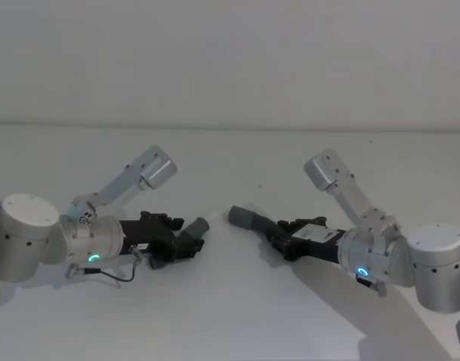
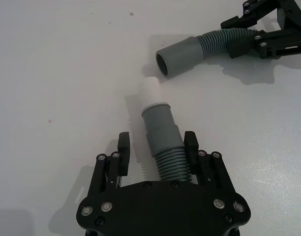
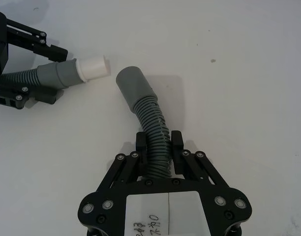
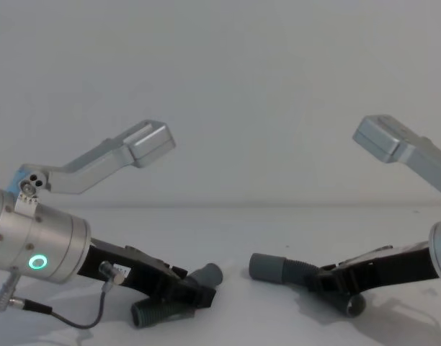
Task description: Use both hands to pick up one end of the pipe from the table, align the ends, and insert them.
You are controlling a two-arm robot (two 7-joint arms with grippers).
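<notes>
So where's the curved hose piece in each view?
Head view: curved hose piece right of centre, in the right pincer.
Chest view: it sits low, right of centre.
Left wrist view: it lies beyond the straight piece.
Right wrist view: it is in that pincer.
Landmark: the straight piece.

A plain pale wall [image 1: 230, 53] ran across the upper third of the head view and the upper half of the chest view. A brownish speck [image 2: 49, 120] lay at middle left of the left wrist view, a second speck [image 3: 213, 61] at upper right of the right wrist view.
</notes>
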